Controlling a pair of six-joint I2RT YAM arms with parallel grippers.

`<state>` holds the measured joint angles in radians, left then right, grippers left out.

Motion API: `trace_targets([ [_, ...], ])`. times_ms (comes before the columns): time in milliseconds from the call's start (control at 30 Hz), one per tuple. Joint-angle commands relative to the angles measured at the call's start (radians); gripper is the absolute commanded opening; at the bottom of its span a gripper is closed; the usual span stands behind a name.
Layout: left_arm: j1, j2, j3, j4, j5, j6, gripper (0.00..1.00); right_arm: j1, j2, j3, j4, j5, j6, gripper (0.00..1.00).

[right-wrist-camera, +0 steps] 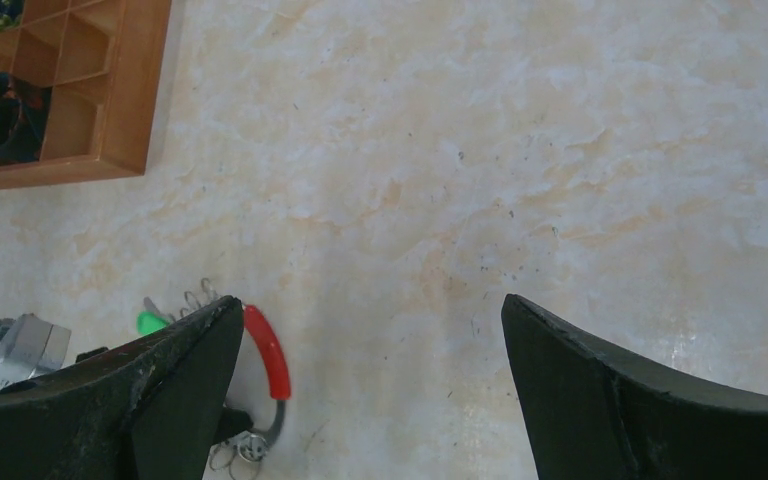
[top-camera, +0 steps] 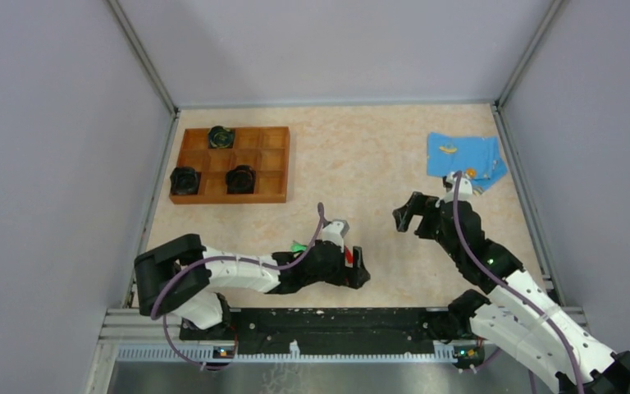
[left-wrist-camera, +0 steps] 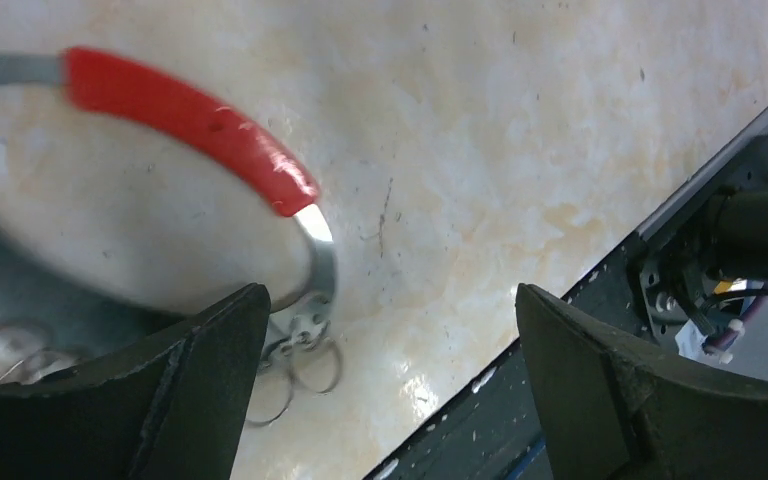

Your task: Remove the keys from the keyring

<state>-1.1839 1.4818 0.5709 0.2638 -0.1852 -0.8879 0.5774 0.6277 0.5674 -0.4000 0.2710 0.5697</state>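
Left wrist, grey keyring (left-wrist-camera: pixel 190 110) with 1 red section, small rings (left-wrist-camera: pixel 305 328) perhaps attached, left fingers (left-wrist-camera: pixel 190 400) and right fingers (right-wrist-camera: pixel 620 400) spread

The keyring (left-wrist-camera: pixel 185 120) lies flat on the worktop (top-camera: pixel 361 164), near its front edge and a little left of the middle. It is a large, thin hoop of grey metal, and one short curved part of it is covered in bright red. Just past one end of the red part, a few small wire rings (left-wrist-camera: pixel 305 365) hang on the grey metal and rest on the surface. To the left of the red part is a key (right-wrist-camera: pixel 150 322). It is very small, with a bright green head and a short silvery piece beside it. How many keys there are, I cannot tell. Part of the hoop is hidden.
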Motion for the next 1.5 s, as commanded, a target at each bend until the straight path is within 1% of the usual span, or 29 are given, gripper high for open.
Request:
trace_targets([
  [0,-0.028,-0.052,-0.011,-0.080,-0.024,-0.001,0.98,-0.008,-0.011,0.001,-0.009,0.011,0.013,0.99],
  [167,-0.027,-0.256,-0.031,-0.237,-0.129,-0.030,0.98,-0.008,0.028,-0.040,0.053,-0.073,0.008,0.99],
  [233,-0.024,-0.318,-0.047,-0.316,-0.173,-0.066,0.98,-0.007,0.081,-0.054,0.100,-0.133,-0.001,0.99],
  [300,-0.013,-0.375,-0.083,-0.352,-0.206,-0.093,0.99,0.008,0.138,-0.064,0.146,-0.180,-0.007,0.99],
  [367,0.020,-0.423,-0.124,-0.379,-0.207,-0.103,0.99,0.052,0.199,-0.066,0.190,-0.171,-0.014,0.98],
  [433,0.052,-0.467,-0.149,-0.394,-0.186,-0.102,0.99,0.111,0.268,-0.055,0.215,-0.139,-0.029,0.94],
  [500,0.060,-0.506,-0.167,-0.412,-0.183,-0.107,0.98,0.179,0.336,-0.042,0.242,-0.115,-0.057,0.91],
  [600,0.067,-0.545,-0.195,-0.434,-0.178,-0.125,0.99,0.243,0.444,-0.014,0.284,-0.119,-0.096,0.83],
  [667,0.072,-0.561,-0.213,-0.421,-0.166,-0.131,0.98,0.271,0.515,0.015,0.285,-0.121,-0.097,0.75],
  [700,0.072,-0.567,-0.218,-0.411,-0.159,-0.135,0.98,0.285,0.540,0.025,0.282,-0.116,-0.089,0.69],
  [767,0.073,-0.571,-0.226,-0.384,-0.150,-0.138,0.95,0.306,0.572,0.026,0.293,-0.112,-0.054,0.62],
  [800,0.072,-0.566,-0.228,-0.365,-0.144,-0.133,0.92,0.311,0.576,0.018,0.307,-0.128,-0.034,0.61],
  [867,0.072,-0.541,-0.230,-0.321,-0.136,-0.116,0.82,0.316,0.578,0.000,0.333,-0.150,0.009,0.61],
  [900,0.073,-0.518,-0.226,-0.304,-0.138,-0.109,0.78,0.315,0.576,-0.011,0.347,-0.157,0.031,0.61],
  [933,0.073,-0.490,-0.216,-0.295,-0.141,-0.101,0.72,0.316,0.572,-0.021,0.357,-0.162,0.049,0.61],
  [1000,0.073,-0.427,-0.190,-0.295,-0.155,-0.088,0.63,0.315,0.569,-0.038,0.375,-0.173,0.082,0.61],
  [1100,0.073,-0.345,-0.163,-0.273,-0.163,-0.067,0.57,0.315,0.567,-0.071,0.432,-0.211,0.133,0.60],
  [1167,0.073,-0.307,-0.154,-0.257,-0.166,-0.060,0.56,0.316,0.570,-0.100,0.465,-0.229,0.172,0.58],
  [1267,0.074,-0.275,-0.143,-0.233,-0.183,-0.048,0.54,0.315,0.573,-0.136,0.481,-0.215,0.221,0.55],
  [1333,0.075,-0.259,-0.137,-0.234,-0.192,-0.042,0.51,0.315,0.565,-0.162,0.494,-0.208,0.243,0.55],
  [1467,0.075,-0.210,-0.134,-0.216,-0.189,-0.039,0.47,0.315,0.561,-0.195,0.534,-0.233,0.300,0.54],
])
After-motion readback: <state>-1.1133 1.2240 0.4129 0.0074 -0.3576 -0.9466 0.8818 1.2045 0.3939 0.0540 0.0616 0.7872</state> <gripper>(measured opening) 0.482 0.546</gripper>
